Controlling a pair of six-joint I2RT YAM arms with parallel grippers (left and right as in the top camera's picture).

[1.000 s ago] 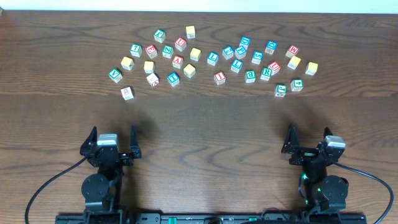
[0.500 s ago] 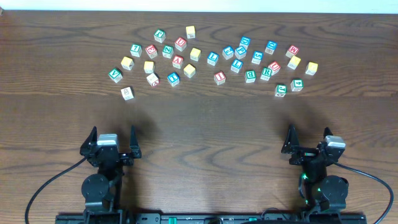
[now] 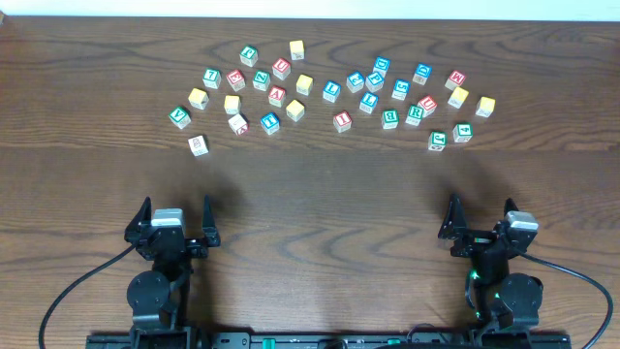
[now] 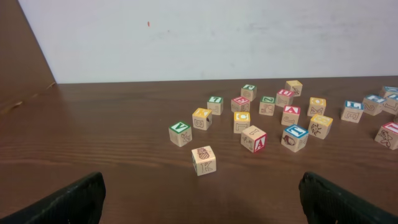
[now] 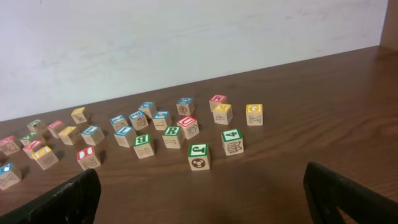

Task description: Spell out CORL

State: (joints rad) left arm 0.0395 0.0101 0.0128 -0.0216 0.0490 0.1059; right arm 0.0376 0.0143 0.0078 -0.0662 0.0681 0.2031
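Note:
Several wooden letter blocks lie scattered across the far half of the table [image 3: 310,184]. In the overhead view I read a blue L block [image 3: 331,90] and a green R block [image 3: 414,112]; most other letters are too small to read. My left gripper [image 3: 176,208] is open and empty near the front edge, well short of the blocks. Its wrist view shows its fingers [image 4: 202,199] wide apart, with a pale block [image 4: 203,160] nearest. My right gripper [image 3: 481,215] is open and empty too. Its fingers [image 5: 202,196] frame a green J block [image 5: 199,155].
A green V block [image 4: 180,133] and a red A block [image 4: 254,139] sit ahead of the left gripper. A green 4 block [image 5: 232,141] and a yellow G block [image 5: 254,114] sit ahead of the right gripper. A white wall [image 5: 186,37] stands behind the table.

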